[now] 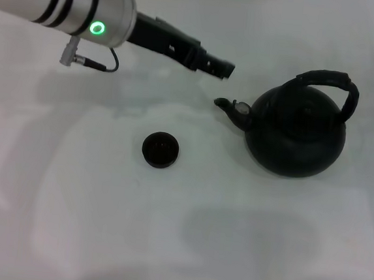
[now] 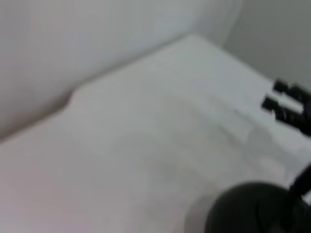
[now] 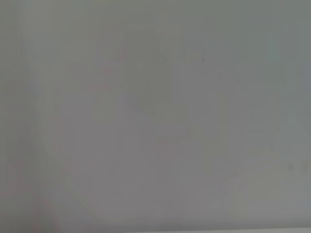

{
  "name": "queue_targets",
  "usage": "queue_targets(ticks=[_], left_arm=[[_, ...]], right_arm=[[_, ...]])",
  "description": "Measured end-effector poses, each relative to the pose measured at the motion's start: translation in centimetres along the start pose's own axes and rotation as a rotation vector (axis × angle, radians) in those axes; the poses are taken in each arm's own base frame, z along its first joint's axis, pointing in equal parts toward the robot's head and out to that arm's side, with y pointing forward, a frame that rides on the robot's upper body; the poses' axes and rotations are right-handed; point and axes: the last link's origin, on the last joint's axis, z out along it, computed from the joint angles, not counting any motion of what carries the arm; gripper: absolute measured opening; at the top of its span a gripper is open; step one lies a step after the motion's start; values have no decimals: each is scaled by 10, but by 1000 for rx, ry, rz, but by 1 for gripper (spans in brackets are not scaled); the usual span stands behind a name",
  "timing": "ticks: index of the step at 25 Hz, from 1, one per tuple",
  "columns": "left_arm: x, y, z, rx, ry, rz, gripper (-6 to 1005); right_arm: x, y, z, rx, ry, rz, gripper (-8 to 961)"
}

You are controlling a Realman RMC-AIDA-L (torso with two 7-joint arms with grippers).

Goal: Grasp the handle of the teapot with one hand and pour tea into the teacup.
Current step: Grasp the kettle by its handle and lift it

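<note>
The matte black teapot point(image 1: 296, 138) stands upright at the right of the white table, its spout point(image 1: 232, 109) pointing left. Its thick black arched handle point(image 1: 333, 83) rises over the top. The small black teacup point(image 1: 160, 149), reddish-brown inside, stands to the left of the spout and nearer to me, well apart from the pot. My left gripper point(image 1: 223, 68) reaches in from the upper left and hovers above and behind the spout, touching nothing. The left wrist view shows the teapot's dark body point(image 2: 252, 211) at its edge. My right gripper is out of view; its wrist view shows only a blank grey surface.
The white table point(image 1: 100, 237) stretches around the pot and cup. The left arm's silver and white forearm point(image 1: 86, 13) with a green light crosses the upper left. A white wall point(image 2: 73, 39) rises behind the table.
</note>
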Motion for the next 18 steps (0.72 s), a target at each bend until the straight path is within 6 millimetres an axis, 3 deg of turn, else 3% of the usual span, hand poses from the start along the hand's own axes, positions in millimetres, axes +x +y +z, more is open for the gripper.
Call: queue_targets(ticks=[9, 12, 18], left_arm=[[-13, -32, -21, 77, 407, -56, 893], [-20, -41, -24, 95, 471, -85, 893], [-53, -70, -27, 130, 656, -238, 893]], right_arm=[[0, -1, -2, 2, -4, 0, 782], [0, -2, -2, 5, -5, 0, 781], [-1, -2, -1, 8, -8, 0, 779]])
